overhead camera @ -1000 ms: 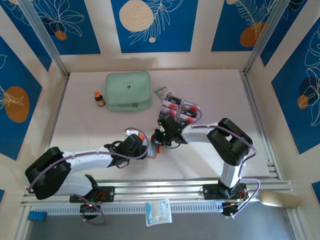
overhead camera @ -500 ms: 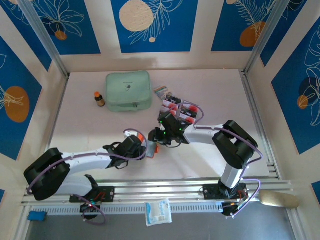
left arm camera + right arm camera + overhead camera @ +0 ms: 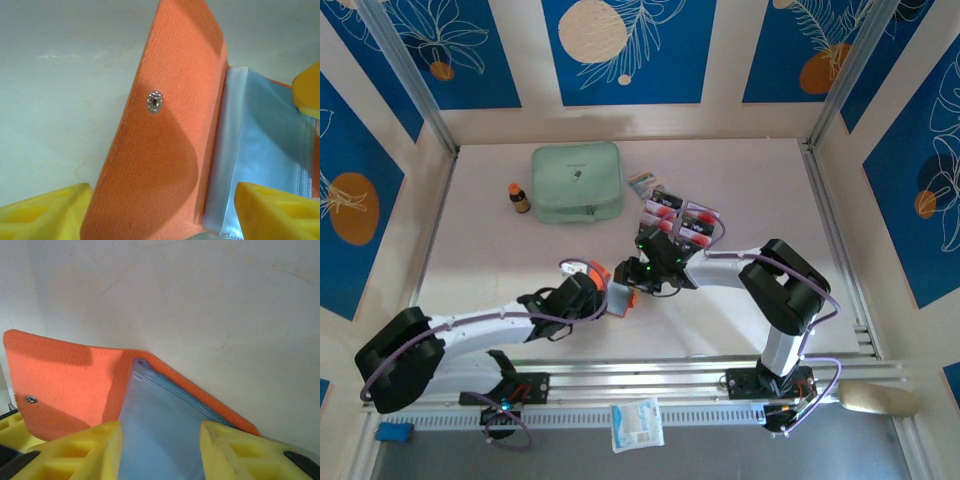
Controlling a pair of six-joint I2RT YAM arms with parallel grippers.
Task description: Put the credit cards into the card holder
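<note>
A small orange-red folding card holder (image 3: 620,297) of ribbed fabric lies opened on the pale tabletop (image 3: 750,180), near the middle of the table and between the two grippers. In the left wrist view its cover flap (image 3: 165,130) lies spread flat with a small metal snap stud (image 3: 155,101) showing. The greyish clear plastic sleeves (image 3: 260,150) fan out beside the flap.

The left gripper (image 3: 162,212) hangs over the holder with its yellow fingers (image 3: 45,215) spread wide. The flap and sleeves lie between them, and nothing is pinched.

The right gripper (image 3: 160,450) comes in from the opposite side, its yellow fingertips (image 3: 75,450) also parted, with the clear sleeves (image 3: 160,415) filling the gap between them. One of its yellow tips (image 3: 307,92) sits at the sleeves' edge in the left wrist view.

The white-and-black credit cards with red circles (image 3: 680,215) lie clustered farther back, beyond the right gripper (image 3: 632,285). A mint-green zip pouch (image 3: 577,182) sits at the back, with a small brown bottle (image 3: 519,197) just to its left.
</note>
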